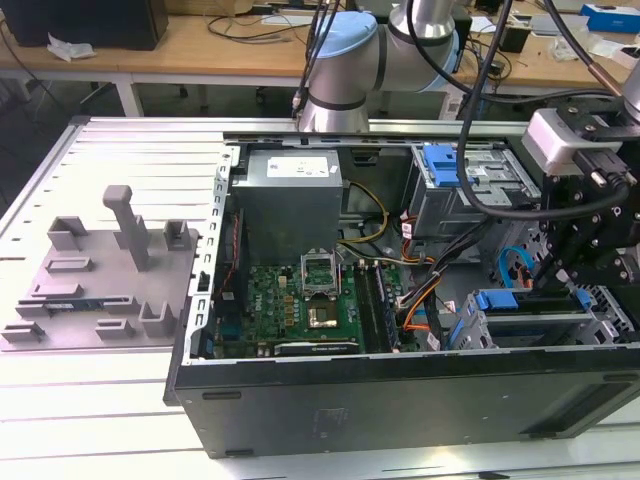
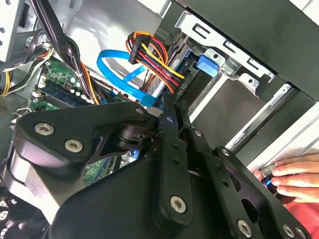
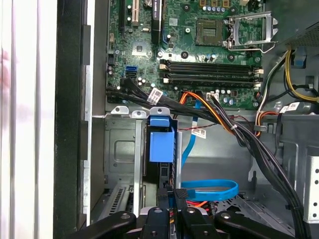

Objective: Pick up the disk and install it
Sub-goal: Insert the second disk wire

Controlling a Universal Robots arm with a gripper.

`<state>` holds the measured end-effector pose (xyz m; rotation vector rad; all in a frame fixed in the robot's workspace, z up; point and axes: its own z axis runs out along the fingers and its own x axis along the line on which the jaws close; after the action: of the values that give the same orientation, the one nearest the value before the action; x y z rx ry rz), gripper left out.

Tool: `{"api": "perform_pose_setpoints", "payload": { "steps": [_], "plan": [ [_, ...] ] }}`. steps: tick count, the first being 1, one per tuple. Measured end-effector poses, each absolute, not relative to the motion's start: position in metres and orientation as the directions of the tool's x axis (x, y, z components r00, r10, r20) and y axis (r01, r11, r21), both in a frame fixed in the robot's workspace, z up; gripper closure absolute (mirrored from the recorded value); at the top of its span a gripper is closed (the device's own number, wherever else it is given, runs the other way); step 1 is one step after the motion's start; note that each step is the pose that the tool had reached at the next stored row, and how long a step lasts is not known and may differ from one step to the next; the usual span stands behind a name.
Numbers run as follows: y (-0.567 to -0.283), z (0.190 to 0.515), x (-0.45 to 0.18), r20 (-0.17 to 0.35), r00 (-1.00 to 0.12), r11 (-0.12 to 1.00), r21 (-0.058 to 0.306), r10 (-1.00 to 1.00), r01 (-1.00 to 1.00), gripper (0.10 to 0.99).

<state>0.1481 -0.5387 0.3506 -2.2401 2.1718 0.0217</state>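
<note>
Hand: my hand (image 3: 172, 196) sits low over the drive cage (image 3: 122, 149) in the open computer case (image 1: 400, 390); in both wrist views its dark fingers (image 2: 172, 149) stand close together, nearly closed, on the thin upper edge of something dark in the cage slot
What it holds: I judge that edge to be the disk (image 3: 163, 172), standing on edge in the slot, though I cannot confirm the grip is firm
Disk position: just under the blue plastic tab (image 3: 161, 139), between the cage's grey metal walls; from the exterior view its blue frame (image 1: 520, 300) lies at the case's front corner on the exterior view's right
Why so placed: the narrow slot takes the drive edge-on, which I think explains the pinch from above
Cables: a blue ribbon cable (image 3: 209, 189) and an orange-red-yellow bundle (image 2: 154, 62) lie just beside the slot, near the fingers
Person: fingers of someone's hand (image 2: 294, 179) hold a small dark object, away from the case
Stand: the grey stand (image 1: 110, 280) on the table (image 1: 100, 400) holds no drive
Writing: white tags on the cables (image 3: 199, 133) are too small for me to read
</note>
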Motion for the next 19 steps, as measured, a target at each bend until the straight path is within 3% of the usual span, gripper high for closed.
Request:
{"api": "perform_pose_setpoints", "payload": {
  "steps": [19],
  "plan": [
    [-0.5398,0.3481,0.1482,-0.027,0.031,-0.031,-0.006,-0.999,-1.000,0.925]
  ]
}}
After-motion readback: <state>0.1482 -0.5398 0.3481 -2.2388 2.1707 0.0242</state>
